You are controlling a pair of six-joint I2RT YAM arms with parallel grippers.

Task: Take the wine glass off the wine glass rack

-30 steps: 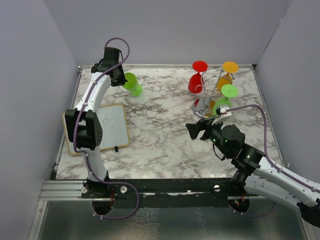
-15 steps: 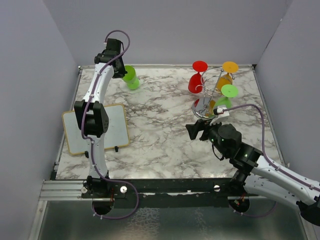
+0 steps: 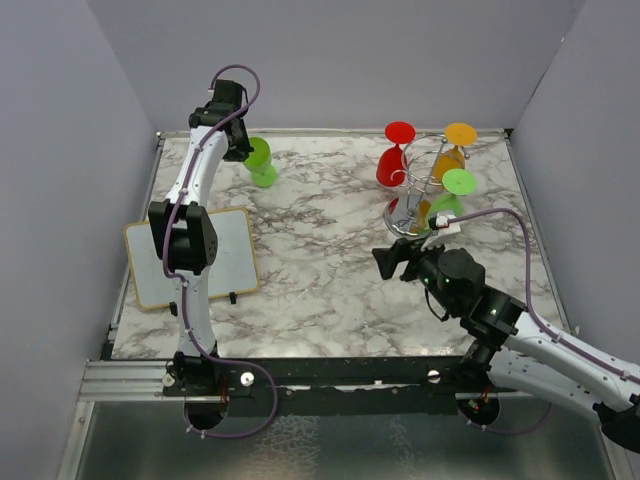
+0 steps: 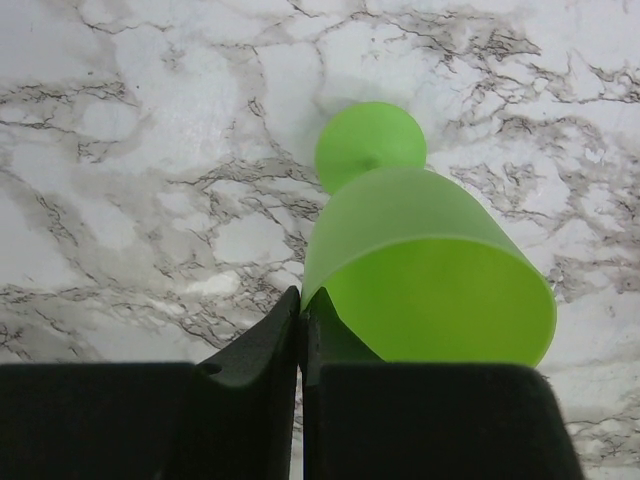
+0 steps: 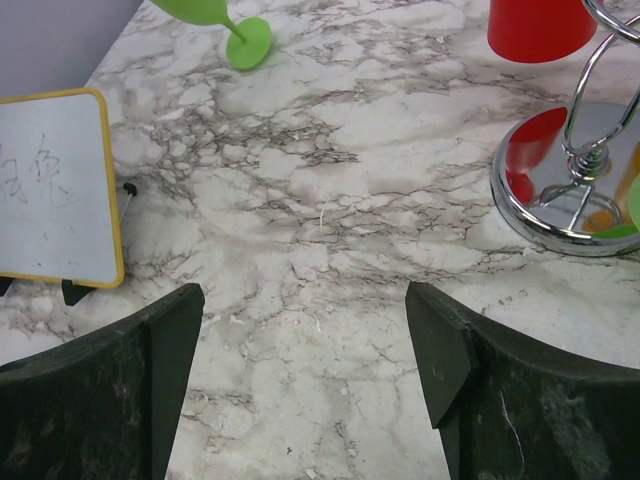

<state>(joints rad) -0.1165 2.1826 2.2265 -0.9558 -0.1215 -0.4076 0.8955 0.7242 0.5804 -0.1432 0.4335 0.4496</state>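
Left wrist view: the left gripper (image 4: 302, 335) is clamped on the bowl wall of the green glass (image 4: 420, 270) at its rim. The glass tilts, foot down toward the marble table (image 4: 120, 150) in the far left corner, well apart from the rack (image 3: 422, 190); whether the foot touches, I cannot tell. On the rack hang a red glass (image 3: 392, 160), an orange glass (image 3: 455, 148) and a second green glass (image 3: 450, 195), feet up. The right gripper (image 5: 305, 330) hovers near the rack's base, jaws wide apart and empty. A whiteboard (image 5: 50, 190) lies to its left.

Left claw (image 4: 301, 302) pinched (right claw (image 5: 303, 320) wide)
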